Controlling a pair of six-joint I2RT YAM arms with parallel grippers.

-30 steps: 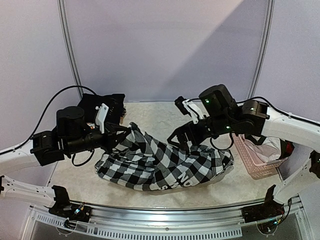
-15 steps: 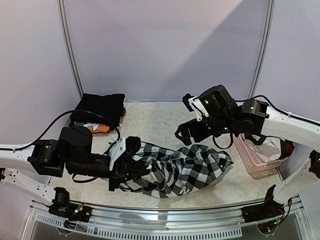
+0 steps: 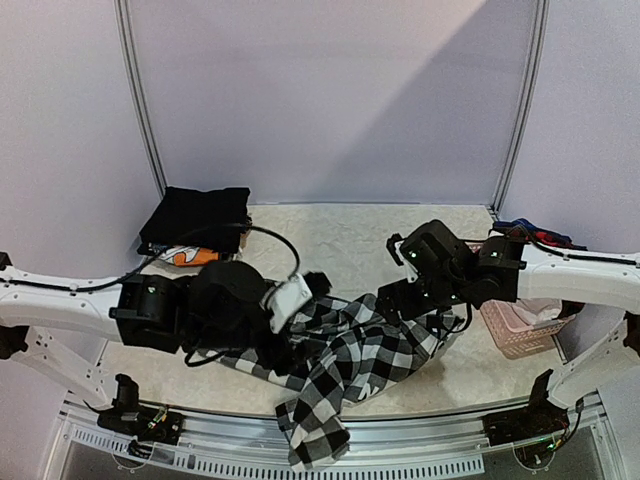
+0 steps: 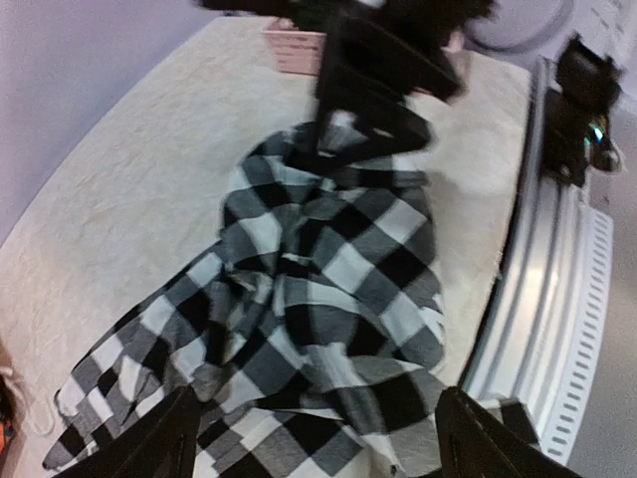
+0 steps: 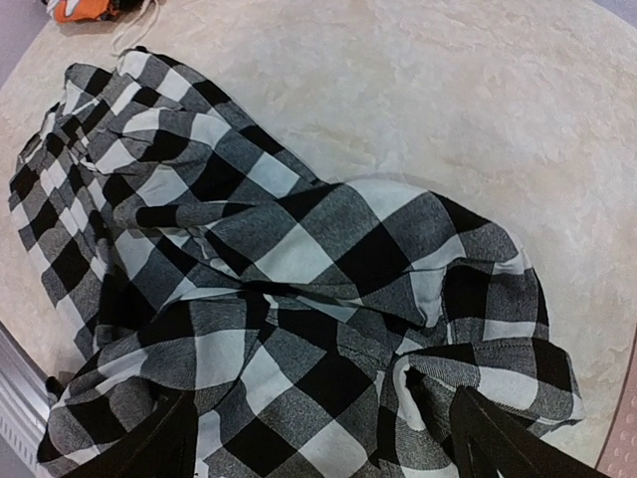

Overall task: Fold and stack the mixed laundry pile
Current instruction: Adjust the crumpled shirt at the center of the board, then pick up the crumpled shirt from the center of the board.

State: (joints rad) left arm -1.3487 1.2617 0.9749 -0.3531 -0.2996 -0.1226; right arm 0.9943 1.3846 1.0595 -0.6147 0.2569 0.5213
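Observation:
The black-and-white checked garment [image 3: 370, 350] lies crumpled across the middle of the table, and one end [image 3: 315, 440] hangs over the front edge. My left gripper [image 4: 328, 443] hovers well above its near part [image 4: 318, 299], jaws wide apart and nothing pinched between them. From the right, my right gripper [image 5: 328, 438] hangs open just above the bunched folds [image 5: 299, 259]. In the top view the left gripper [image 3: 295, 340] and the right gripper [image 3: 410, 300] face each other over the cloth. A folded black garment [image 3: 197, 215] sits at the back left with an orange printed piece [image 3: 185, 255] beside it.
A pink perforated basket [image 3: 520, 325] holding pale cloth stands at the right, under the right arm. The metal front rail [image 4: 537, 249] runs close to the garment's hanging end. Purple walls close off the back.
The left arm swept right and forward, dragging the checked garment, then opened and let it go. One end now hangs over the front edge. The right gripper dropped lower over the cloth.

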